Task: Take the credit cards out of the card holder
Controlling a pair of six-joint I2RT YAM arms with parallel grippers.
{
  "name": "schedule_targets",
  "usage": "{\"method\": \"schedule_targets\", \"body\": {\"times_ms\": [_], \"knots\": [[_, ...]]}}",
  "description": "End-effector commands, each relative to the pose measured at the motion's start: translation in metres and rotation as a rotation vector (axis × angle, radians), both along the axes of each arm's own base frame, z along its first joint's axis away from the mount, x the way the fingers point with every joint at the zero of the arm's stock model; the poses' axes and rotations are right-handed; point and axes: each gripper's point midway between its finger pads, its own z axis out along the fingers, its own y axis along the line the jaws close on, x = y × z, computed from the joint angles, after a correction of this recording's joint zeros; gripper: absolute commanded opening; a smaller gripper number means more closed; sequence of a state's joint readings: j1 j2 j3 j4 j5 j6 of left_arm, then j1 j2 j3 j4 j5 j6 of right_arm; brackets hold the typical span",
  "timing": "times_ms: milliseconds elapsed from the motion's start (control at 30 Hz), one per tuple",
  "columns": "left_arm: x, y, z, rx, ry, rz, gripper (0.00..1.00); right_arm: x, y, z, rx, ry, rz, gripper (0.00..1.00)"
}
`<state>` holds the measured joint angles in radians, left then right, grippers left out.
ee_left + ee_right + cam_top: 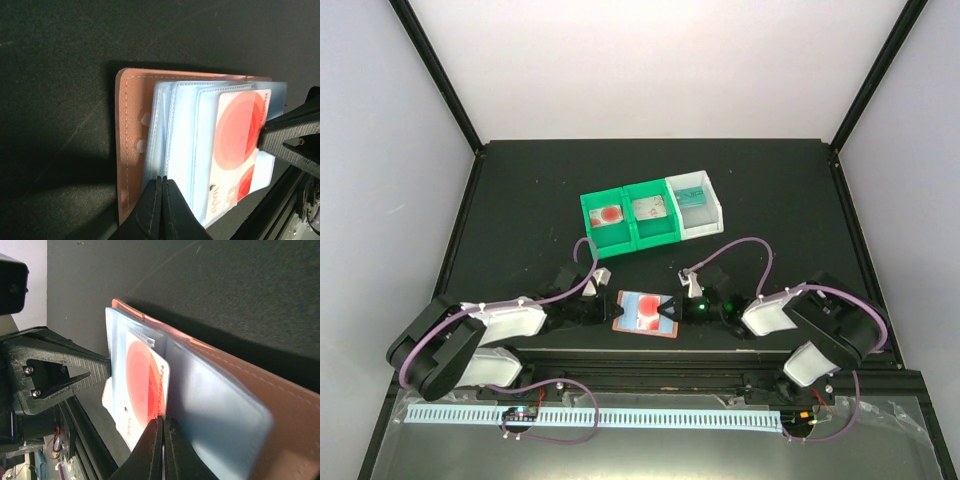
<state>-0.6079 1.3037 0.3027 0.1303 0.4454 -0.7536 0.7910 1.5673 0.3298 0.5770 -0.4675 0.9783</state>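
At the tip of the left gripper (161, 187), whose jaws are closed on a pale blue pocket edge, lies the open brown-salmon leather card holder (131, 150). The right gripper (162, 426), jaws closed, pinches the holder's white, red-circled plastic credit card (145, 385). Step in hand: extraction. The next move calls for a straight outward pull against the left's hold.

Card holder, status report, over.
Left gripper shut on card holder. Right gripper shut on red-and-white card, partly in pocket. Nothing in the way.

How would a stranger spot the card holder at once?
On the black table, find the row of green and white trays mid-table. Just nearer the front edge lies the card holder, open. Unlike the trays it is flat: salmon-brown leather, pale blue pockets, a red-and-white card showing.
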Motion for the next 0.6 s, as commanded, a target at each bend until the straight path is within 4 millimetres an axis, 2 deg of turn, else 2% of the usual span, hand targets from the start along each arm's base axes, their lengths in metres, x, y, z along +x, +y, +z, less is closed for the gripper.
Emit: {"method": "schedule_targets", "body": {"times_ms": [0, 433, 567], "knots": [[-0.008, 0.016, -0.016, 0.062, 0.048, 0.054, 0.01, 0.008, -0.012, 0.004, -0.015, -0.043, -0.044, 0.01], [-0.006, 0.012, -0.003, 0.027, 0.026, 0.057, 0.02, 0.014, -0.027, 0.026, -0.067, -0.120, -0.086, 0.01], [-0.004, 0.008, 0.006, -0.001, 0.012, 0.055, 0.10, 0.014, -0.029, 0.035, -0.062, -0.138, -0.092, 0.01]]}}
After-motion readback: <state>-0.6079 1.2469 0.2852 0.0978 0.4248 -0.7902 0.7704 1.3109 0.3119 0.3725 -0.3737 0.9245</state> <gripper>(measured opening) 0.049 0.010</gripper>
